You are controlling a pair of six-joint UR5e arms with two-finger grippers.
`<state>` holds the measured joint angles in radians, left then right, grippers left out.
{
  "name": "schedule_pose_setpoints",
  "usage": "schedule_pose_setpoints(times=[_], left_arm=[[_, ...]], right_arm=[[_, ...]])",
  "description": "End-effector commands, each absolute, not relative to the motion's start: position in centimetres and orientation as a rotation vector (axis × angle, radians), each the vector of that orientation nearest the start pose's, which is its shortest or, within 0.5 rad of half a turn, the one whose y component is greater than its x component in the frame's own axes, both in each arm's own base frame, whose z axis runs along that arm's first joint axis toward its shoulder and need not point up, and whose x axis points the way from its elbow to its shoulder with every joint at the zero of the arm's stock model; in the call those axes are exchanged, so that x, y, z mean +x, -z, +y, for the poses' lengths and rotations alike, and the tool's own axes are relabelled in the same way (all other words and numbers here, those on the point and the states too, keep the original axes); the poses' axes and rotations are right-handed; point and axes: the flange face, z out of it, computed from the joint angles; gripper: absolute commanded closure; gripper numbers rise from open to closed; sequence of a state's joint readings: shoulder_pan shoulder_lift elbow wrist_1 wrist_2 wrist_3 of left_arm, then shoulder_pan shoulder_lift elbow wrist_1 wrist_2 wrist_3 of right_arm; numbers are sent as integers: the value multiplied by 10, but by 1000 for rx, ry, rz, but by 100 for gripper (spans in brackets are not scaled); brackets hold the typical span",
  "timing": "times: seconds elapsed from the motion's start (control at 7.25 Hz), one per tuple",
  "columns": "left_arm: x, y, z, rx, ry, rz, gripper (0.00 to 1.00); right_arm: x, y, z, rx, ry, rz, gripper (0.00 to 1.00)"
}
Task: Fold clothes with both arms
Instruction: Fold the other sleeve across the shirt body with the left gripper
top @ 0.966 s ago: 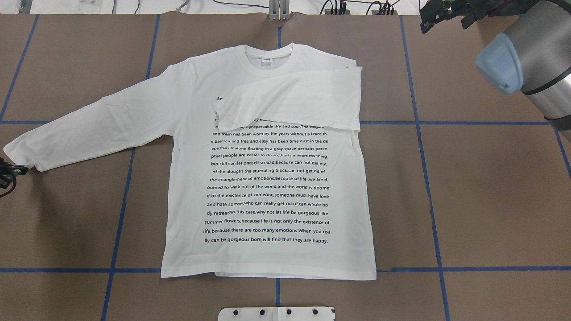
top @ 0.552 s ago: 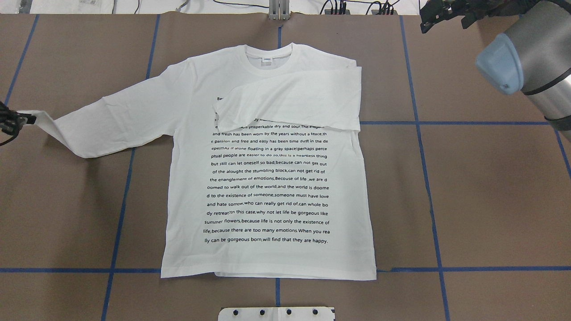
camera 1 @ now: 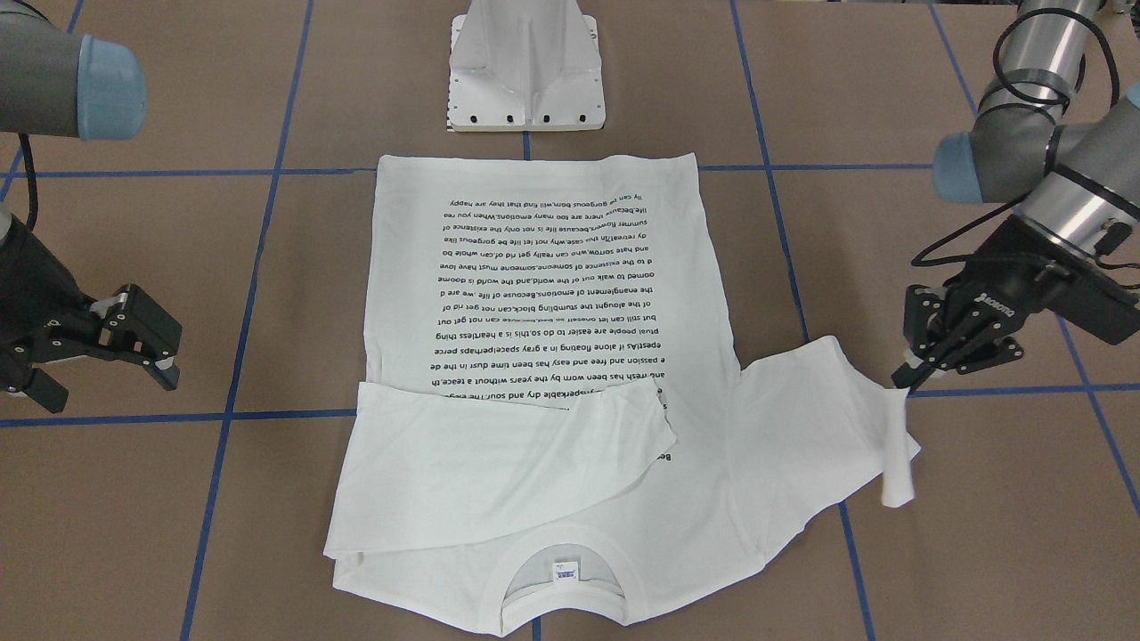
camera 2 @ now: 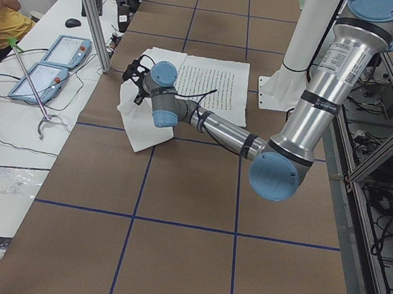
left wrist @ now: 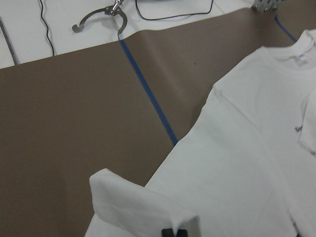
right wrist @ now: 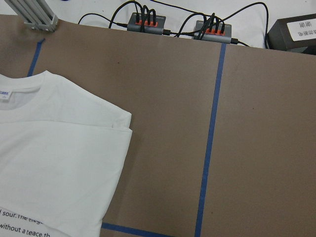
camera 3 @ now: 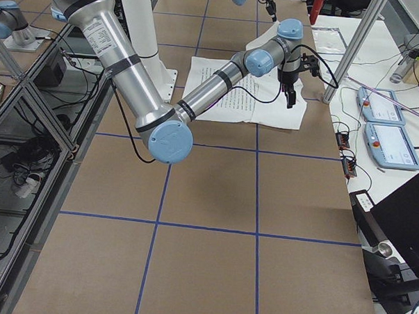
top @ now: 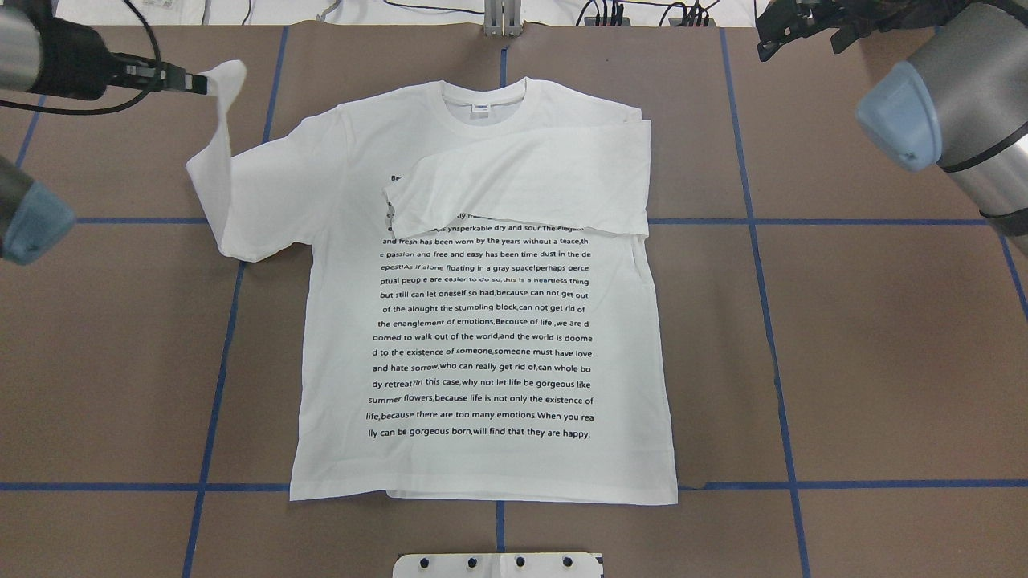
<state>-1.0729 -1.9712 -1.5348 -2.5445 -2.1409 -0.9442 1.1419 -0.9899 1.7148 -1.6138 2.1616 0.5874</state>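
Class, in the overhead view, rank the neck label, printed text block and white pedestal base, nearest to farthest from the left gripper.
From the left gripper:
1. neck label, at the collar
2. printed text block, mid-shirt
3. white pedestal base, view's bottom edge

Left arm [camera 1: 1006,151] stretched out low over the table, left gripper [camera 1: 901,381] clamped on the sleeve [camera 1: 895,445] end, held up. Right arm [top: 948,104] off to the side, right gripper [camera 1: 111,390] jaws spread wide, holding nothing.
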Motion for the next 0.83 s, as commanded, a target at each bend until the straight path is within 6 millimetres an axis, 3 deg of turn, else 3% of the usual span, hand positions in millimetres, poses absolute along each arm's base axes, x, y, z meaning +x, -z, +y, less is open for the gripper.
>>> schedule_pose_setpoints(times=[0.0, 0.14, 0.28, 0.55, 0.69], left_arm=[[353, -216, -581, 551, 133, 1365, 100], [409, -169, -562, 526, 198, 1380, 100], [462, -145, -530, 523, 214, 1392, 100], [539, -117, -457, 521, 208, 1432, 100], [564, -121, -445, 498, 192, 1415, 100]], right_arm=[[-202, -259, -630, 301, 50, -816, 0], [-202, -259, -630, 300, 49, -816, 0], [-202, -259, -630, 299, 46, -817, 0], [-201, -259, -630, 296, 30, -816, 0], [-201, -261, -630, 294, 29, -815, 0]])
